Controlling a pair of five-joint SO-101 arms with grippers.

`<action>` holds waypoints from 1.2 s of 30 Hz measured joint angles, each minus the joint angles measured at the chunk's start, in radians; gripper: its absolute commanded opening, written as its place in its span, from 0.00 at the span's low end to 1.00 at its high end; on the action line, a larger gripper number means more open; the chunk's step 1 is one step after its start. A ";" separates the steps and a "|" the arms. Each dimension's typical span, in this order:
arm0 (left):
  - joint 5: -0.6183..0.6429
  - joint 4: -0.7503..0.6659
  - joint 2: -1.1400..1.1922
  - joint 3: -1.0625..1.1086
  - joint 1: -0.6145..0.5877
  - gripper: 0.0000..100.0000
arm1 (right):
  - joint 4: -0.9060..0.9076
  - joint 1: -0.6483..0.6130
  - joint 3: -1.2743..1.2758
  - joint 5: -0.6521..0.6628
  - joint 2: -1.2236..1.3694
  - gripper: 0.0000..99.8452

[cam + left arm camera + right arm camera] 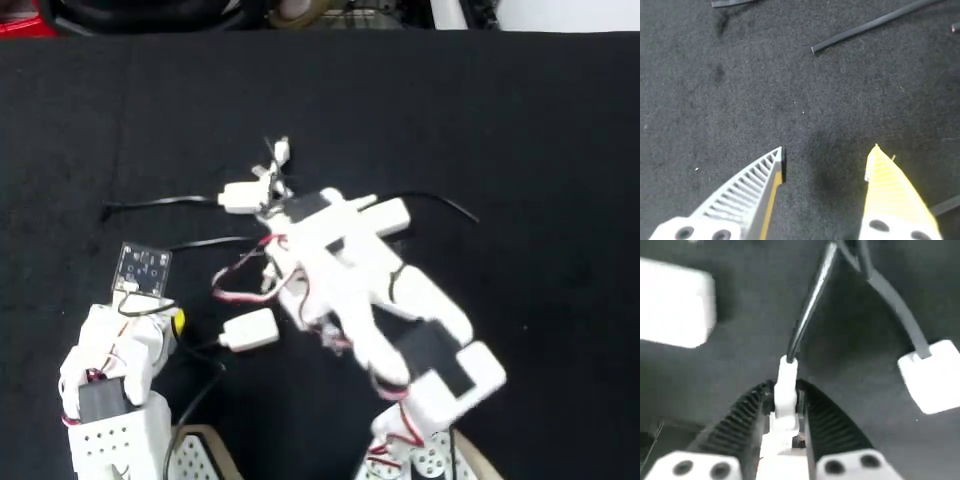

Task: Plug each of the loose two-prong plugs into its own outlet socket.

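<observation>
Plug (pixel 788 371) prongs hidden inside right pincer (pixel 784 392) (white block (pixel 675 302) blurred, cut off).

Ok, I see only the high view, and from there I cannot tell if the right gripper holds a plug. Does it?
Observer: Yes. In the right wrist view the right gripper is shut on a white plug, and its black cable leads away.
Operator: And the left gripper, is it free?
Observer: It is. The left gripper is open, with bare black cloth between its fingers.
</observation>
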 measured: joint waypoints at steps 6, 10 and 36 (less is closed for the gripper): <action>0.000 0.000 0.000 0.000 0.000 0.27 | 0.029 -0.150 0.000 -0.014 -0.292 0.01; 0.000 0.000 0.000 0.000 0.003 0.27 | 0.003 -0.181 0.000 -0.020 -0.494 0.01; 0.476 -0.092 -0.005 -0.362 0.063 0.27 | -0.549 -0.189 0.644 0.066 -1.401 0.01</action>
